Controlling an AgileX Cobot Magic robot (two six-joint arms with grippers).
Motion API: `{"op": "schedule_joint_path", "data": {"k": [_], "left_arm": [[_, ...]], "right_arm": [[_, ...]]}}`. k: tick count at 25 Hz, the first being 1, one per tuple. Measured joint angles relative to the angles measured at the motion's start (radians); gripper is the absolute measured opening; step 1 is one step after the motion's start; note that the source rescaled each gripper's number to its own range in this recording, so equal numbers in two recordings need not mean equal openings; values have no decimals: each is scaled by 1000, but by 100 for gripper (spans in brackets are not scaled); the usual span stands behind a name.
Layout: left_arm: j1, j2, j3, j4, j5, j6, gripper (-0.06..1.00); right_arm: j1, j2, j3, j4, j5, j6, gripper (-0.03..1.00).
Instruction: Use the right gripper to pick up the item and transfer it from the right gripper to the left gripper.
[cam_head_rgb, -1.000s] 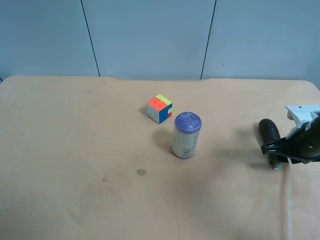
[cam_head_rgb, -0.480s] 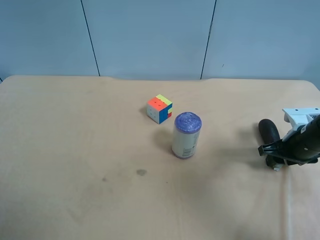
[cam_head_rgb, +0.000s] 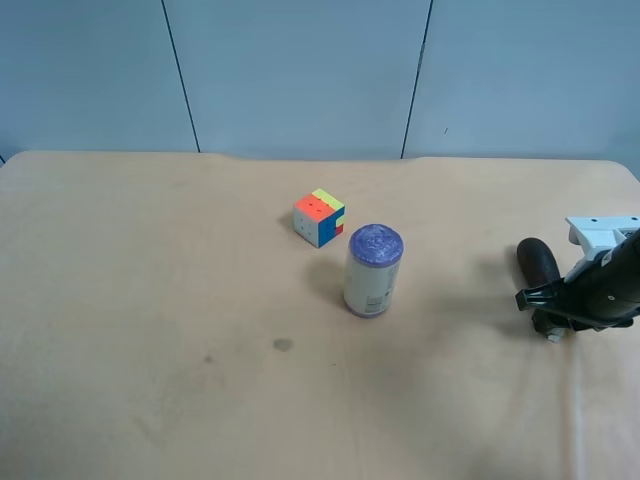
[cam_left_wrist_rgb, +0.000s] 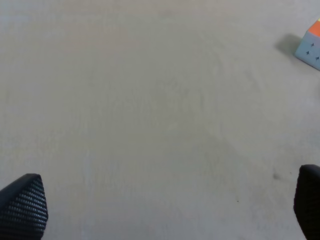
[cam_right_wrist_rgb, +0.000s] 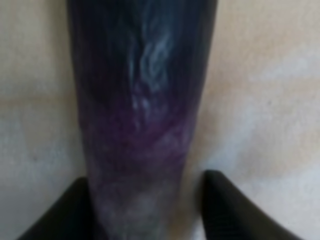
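The eggplant (cam_head_rgb: 538, 262), slim and dark purple, lies on the table at the exterior high view's right. My right gripper (cam_head_rgb: 547, 320), with its white bracket (cam_head_rgb: 603, 232), is down at the eggplant's near end. In the right wrist view the eggplant (cam_right_wrist_rgb: 142, 100) fills the middle and my right gripper (cam_right_wrist_rgb: 145, 210) has a black fingertip (cam_right_wrist_rgb: 220, 200) tight against each side; it looks shut on it. The eggplant still rests on the table. My left gripper (cam_left_wrist_rgb: 165, 210) is open and empty over bare table. It is out of the exterior high view.
A purple-lidded can (cam_head_rgb: 372, 270) stands upright mid-table. A multicoloured puzzle cube (cam_head_rgb: 320, 217) sits just behind it to the left; it also shows in the left wrist view (cam_left_wrist_rgb: 312, 42). A small dark stain (cam_head_rgb: 284, 345) marks the tan table (cam_head_rgb: 150, 300).
My right gripper came down a little onto the eggplant's near end between one second and half a second ago. Since then it has held still. The can and cube have not moved.
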Motion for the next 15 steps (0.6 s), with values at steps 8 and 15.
{"op": "schedule_joint_path", "data": {"k": [8, 15], "left_arm": [[0, 0, 0, 0, 0, 0, 100], [0, 0, 0, 0, 0, 0, 100]], "right_arm": [[0, -64, 0, 11, 50, 0, 0], [10, -74, 1, 29, 57, -3, 0]]}}
